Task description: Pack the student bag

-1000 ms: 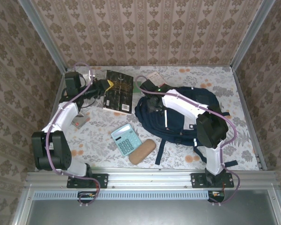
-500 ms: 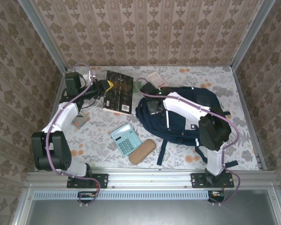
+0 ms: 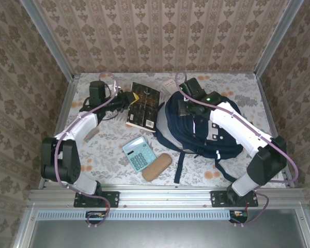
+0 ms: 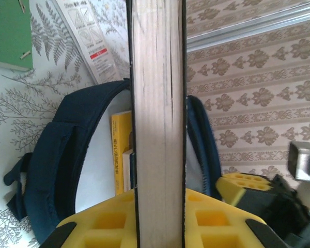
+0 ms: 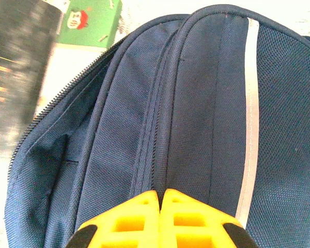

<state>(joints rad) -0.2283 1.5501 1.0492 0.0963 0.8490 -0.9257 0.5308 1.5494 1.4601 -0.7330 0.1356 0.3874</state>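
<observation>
My jaws are yellow. The student bag (image 3: 188, 135) is navy blue, with a thin white stripe (image 5: 250, 113) and a pale grey lining. A yellow book (image 4: 121, 150) shows inside it. The black book (image 3: 143, 106) has gold print on its cover and cream page edges. The calculator (image 3: 139, 153) is teal and the case (image 3: 157, 167) is tan. The desk (image 3: 108, 150) cloth is white with grey ferns and orange blossoms. The walls (image 3: 160, 31) are beige damask.

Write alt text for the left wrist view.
A thick book, seen edge-on, is clamped in the left gripper and faces the open navy bag, where a yellow book sits inside. A green card and a leaflet lie on the table beyond.
</observation>
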